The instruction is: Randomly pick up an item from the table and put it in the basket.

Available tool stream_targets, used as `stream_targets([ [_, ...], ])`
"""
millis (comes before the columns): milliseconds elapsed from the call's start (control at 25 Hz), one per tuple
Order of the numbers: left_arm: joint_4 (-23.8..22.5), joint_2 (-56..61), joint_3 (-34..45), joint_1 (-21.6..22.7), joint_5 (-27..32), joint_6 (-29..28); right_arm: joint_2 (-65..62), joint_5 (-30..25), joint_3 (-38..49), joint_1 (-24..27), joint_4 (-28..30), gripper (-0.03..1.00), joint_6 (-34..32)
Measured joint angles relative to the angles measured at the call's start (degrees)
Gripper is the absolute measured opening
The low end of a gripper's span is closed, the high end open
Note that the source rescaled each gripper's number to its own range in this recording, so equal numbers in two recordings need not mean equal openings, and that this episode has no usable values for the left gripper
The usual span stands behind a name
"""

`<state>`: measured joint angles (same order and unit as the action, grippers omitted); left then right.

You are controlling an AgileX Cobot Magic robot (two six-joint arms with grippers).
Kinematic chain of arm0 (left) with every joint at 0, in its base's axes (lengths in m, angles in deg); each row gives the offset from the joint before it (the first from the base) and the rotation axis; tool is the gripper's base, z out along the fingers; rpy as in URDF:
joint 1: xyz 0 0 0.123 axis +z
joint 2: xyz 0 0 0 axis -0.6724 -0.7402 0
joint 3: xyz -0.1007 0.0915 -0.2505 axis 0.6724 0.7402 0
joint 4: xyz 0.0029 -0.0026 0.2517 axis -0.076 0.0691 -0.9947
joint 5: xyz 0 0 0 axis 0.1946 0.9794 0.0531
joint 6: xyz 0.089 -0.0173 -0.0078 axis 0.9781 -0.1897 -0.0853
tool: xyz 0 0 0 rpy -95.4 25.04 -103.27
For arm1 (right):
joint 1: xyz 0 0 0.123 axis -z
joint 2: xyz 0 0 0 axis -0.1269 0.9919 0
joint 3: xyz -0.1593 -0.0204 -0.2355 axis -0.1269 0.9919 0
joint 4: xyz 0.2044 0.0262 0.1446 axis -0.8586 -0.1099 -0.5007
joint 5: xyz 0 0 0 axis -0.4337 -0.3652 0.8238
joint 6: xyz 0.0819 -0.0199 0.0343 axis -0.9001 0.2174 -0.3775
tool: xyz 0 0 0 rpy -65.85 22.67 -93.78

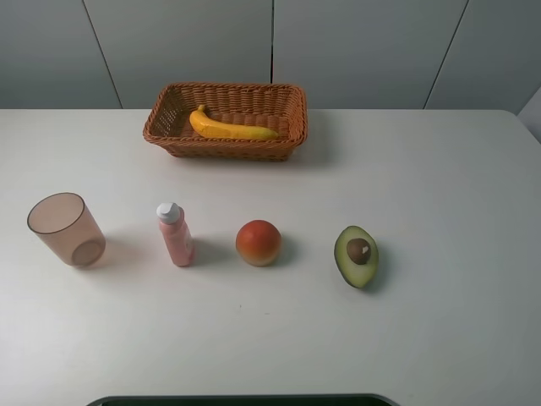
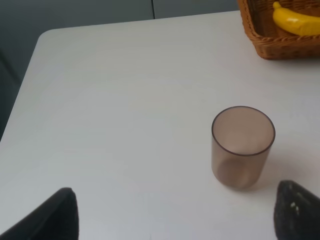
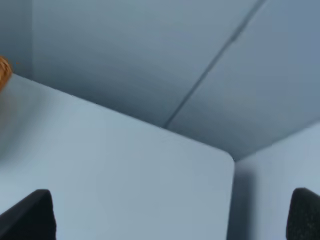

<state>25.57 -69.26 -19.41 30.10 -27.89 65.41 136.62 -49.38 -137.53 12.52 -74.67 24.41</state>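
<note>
Four things are lined up across the table (image 1: 439, 190), running from the 9 o'clock side toward 3 o'clock: a translucent pinkish cup (image 1: 66, 230), a small pink bottle (image 1: 175, 234) with a white cap, a round orange-red fruit (image 1: 258, 243) and a halved avocado (image 1: 357, 255) (its brown pit is turned upward). All four are set well apart from one another. The banana (image 1: 232, 128) is seen lying inside the basket (image 1: 226, 149), which is placed at 12 o'clock from the row, near the far edge of the table. The banana's stem end is turned toward 10 o'clock. The left gripper (image 2: 175, 212) is held spread wide over the table near the cup. The right gripper (image 3: 166, 214) is likewise spread wide, over a rounded corner of the table.
</note>
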Motion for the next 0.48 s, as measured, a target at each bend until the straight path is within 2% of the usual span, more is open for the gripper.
stream_targets([
  [160,0.0,0.0,0.0,0.0,0.0,0.0,-11.9,-0.09,11.79,2.24,-0.23,1.0,-0.1],
  [480,0.0,0.0,0.0,0.0,0.0,-0.1,-34.2,1.29,32.82,2.24,-7.38,1.0,-0.1],
])
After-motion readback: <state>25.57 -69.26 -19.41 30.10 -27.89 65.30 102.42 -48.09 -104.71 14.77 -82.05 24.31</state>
